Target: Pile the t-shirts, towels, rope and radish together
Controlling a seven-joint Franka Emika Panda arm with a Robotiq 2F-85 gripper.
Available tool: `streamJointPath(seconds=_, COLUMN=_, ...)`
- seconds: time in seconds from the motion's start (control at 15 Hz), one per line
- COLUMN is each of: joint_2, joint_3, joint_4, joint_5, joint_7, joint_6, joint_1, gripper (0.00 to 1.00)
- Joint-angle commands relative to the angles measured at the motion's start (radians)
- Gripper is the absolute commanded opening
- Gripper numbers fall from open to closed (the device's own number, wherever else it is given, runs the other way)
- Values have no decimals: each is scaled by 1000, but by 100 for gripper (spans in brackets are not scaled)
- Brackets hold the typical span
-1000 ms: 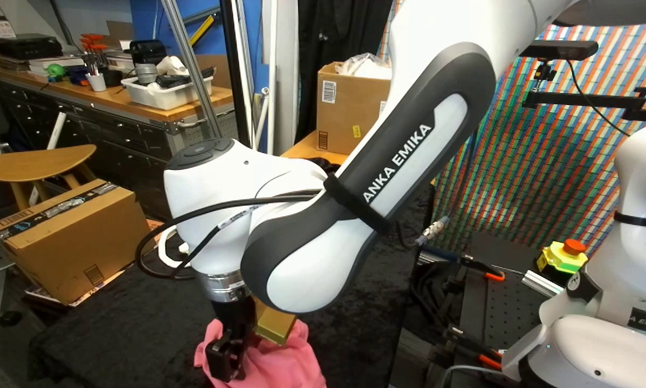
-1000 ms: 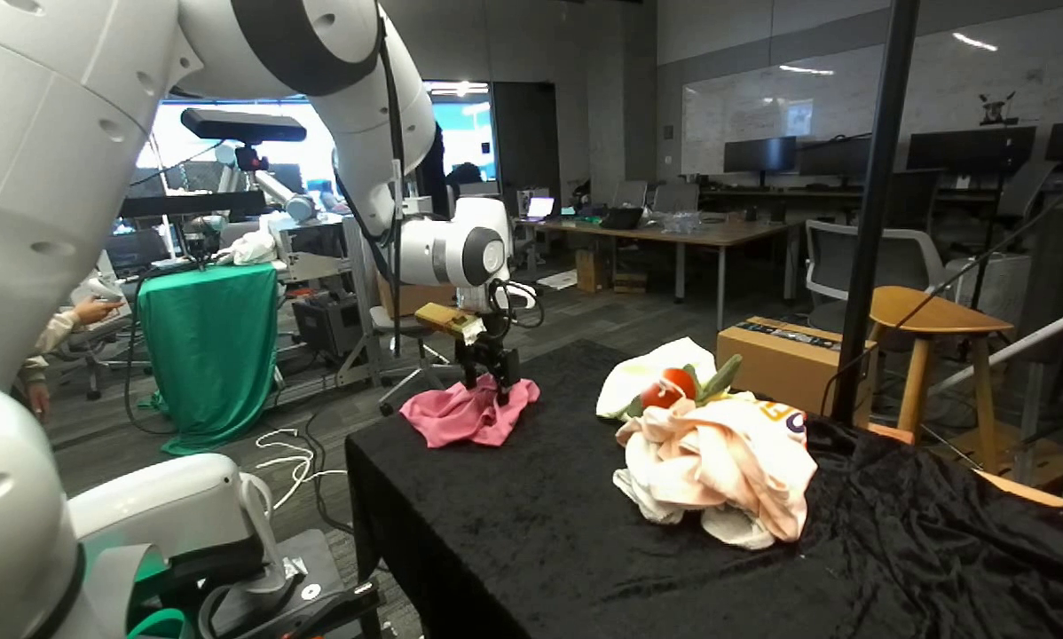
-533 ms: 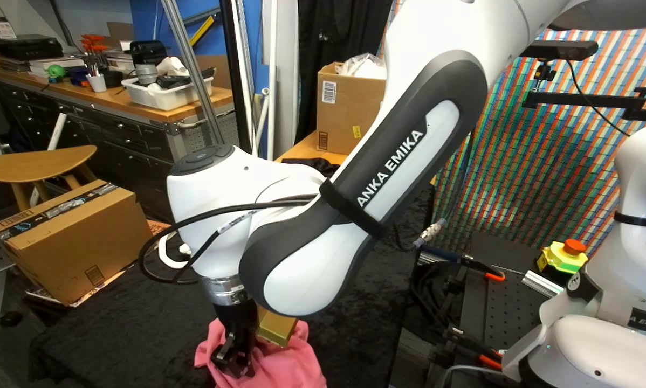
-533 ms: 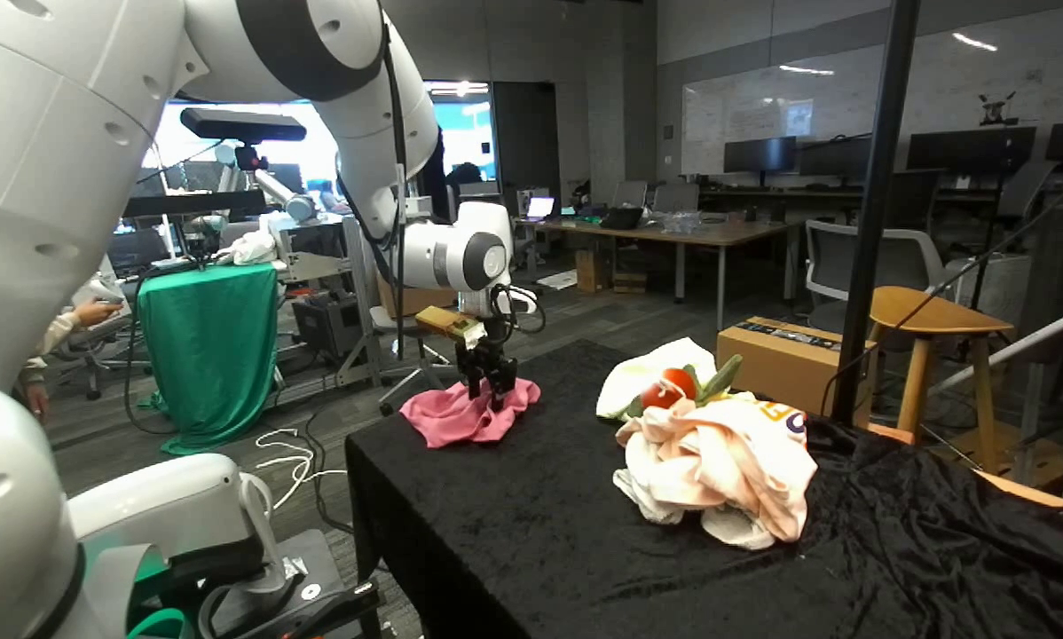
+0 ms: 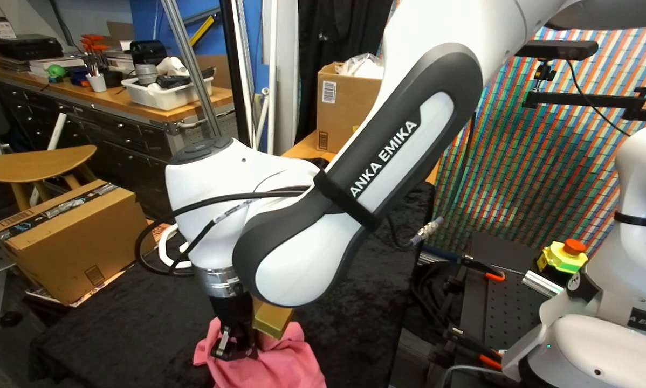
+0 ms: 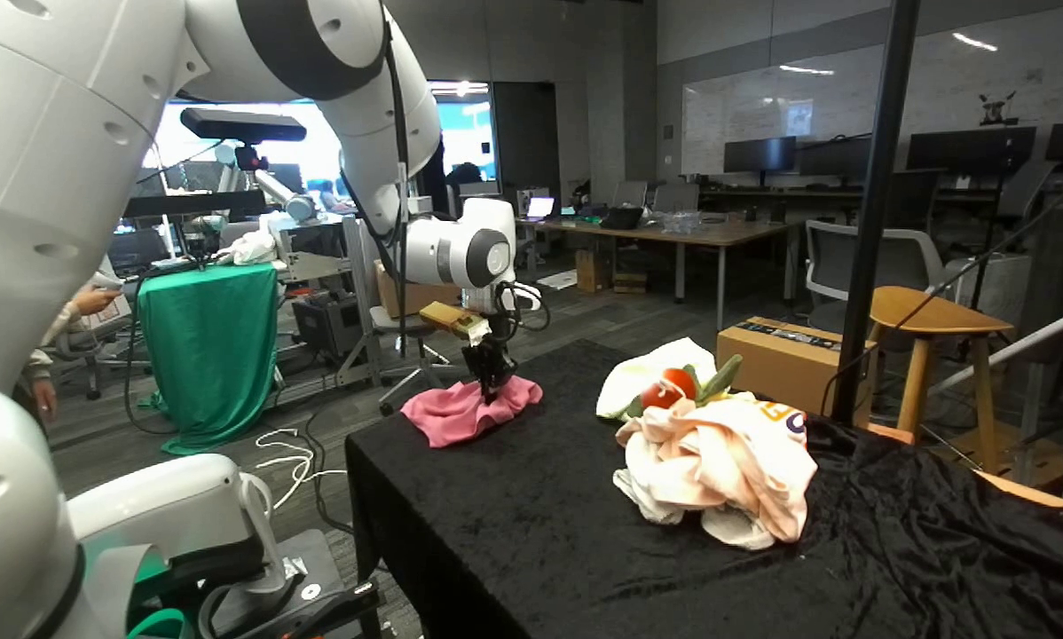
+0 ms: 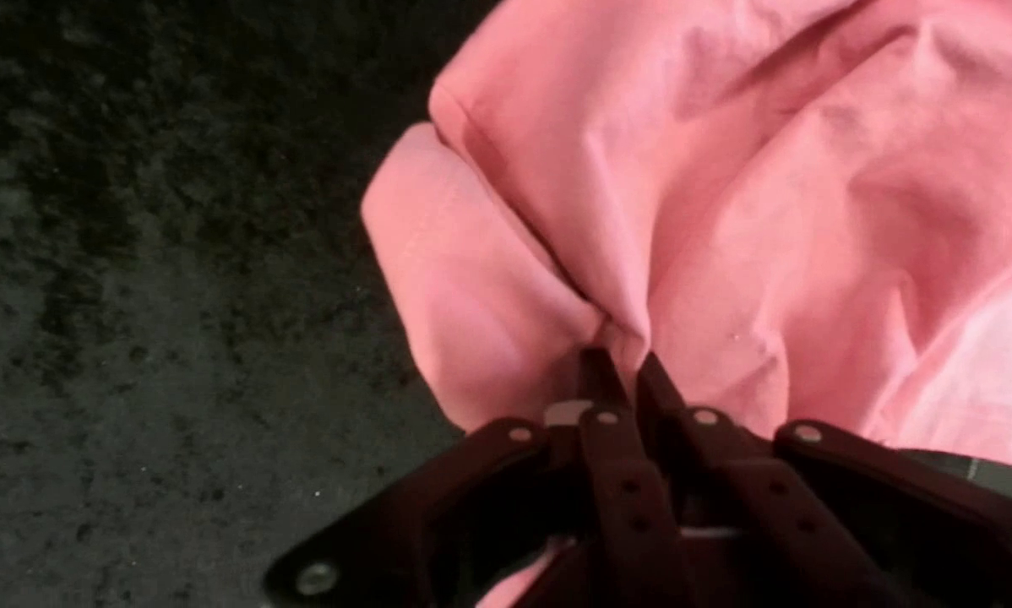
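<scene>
A crumpled pink cloth [image 6: 447,417] lies near a corner of the black table; whether it is a t-shirt or a towel I cannot tell. My gripper [image 7: 624,359] points down into it, shut with a pinched fold between its fingertips. An exterior view shows the gripper [image 5: 235,353] low in the same pink cloth [image 5: 288,364]. Apart from it, a heap holds a peach cloth [image 6: 718,457], a whitish cloth [image 6: 737,530], a pale cream cloth [image 6: 638,377] and a lettered one [image 6: 775,410]. On the heap sits the red radish [image 6: 654,397] with green leaves. The rope is hidden or out of view.
The black table cover [image 6: 531,524] drops off at an edge close to the pink cloth. A dark upright pole [image 6: 877,213] stands beyond the heap, near a cardboard box [image 6: 784,359] and a wooden stool [image 6: 940,311]. A green-draped stand [image 6: 208,346] is farther off.
The gripper's fingers have come together on the pink cloth. The arm has shifted only slightly, dipping and then rising a little. The heap has stayed put.
</scene>
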Motion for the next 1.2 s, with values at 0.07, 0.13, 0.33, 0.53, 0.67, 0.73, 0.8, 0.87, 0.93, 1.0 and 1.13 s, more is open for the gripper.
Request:
streamJointPath(seconds=0.07, joint_2=-55, joint_3=13, joint_4=-9, joint_5=47, joint_7=-51, joint_6=2, joint_1=-31, gripper=7)
streamJointPath(seconds=0.13, joint_2=-76, joint_3=14, joint_4=-20, joint_5=55, joint_7=-57, joint_6=12, joint_1=-40, gripper=7)
streamJointPath(seconds=0.33, joint_2=-152, joint_3=17, joint_4=-53, joint_5=101, joint_7=-78, joint_6=38, joint_1=-75, gripper=7)
streamJointPath(seconds=0.53, joint_2=-225, joint_3=8, joint_4=-71, joint_5=143, joint_7=-90, joint_6=79, joint_1=-114, gripper=7)
streamJointPath(seconds=0.67, joint_2=-249, joint_3=-11, joint_4=-71, joint_5=147, joint_7=-82, joint_6=110, joint_1=-137, gripper=7)
streamJointPath(seconds=0.73, joint_2=-269, joint_3=-17, joint_4=-73, joint_5=148, joint_7=-80, joint_6=116, joint_1=-149, gripper=7)
streamJointPath(seconds=0.8, joint_2=-284, joint_3=-26, joint_4=-75, joint_5=142, joint_7=-74, joint_6=125, joint_1=-159, gripper=7)
streamJointPath(seconds=0.87, joint_2=-288, joint_3=-33, joint_4=-74, joint_5=137, joint_7=-70, joint_6=135, joint_1=-169, gripper=7)
streamJointPath(seconds=0.93, joint_2=-296, joint_3=-41, joint_4=-75, joint_5=134, joint_7=-69, joint_6=146, joint_1=-179, gripper=7)
streamJointPath(seconds=1.0, joint_2=-301, joint_3=-48, joint_4=-73, joint_5=131, joint_7=-66, joint_6=149, joint_1=-187, gripper=7)
streamJointPath(seconds=1.13, joint_2=-297, joint_3=-67, joint_4=-67, joint_5=115, joint_7=-55, joint_6=172, joint_1=-197, gripper=7)
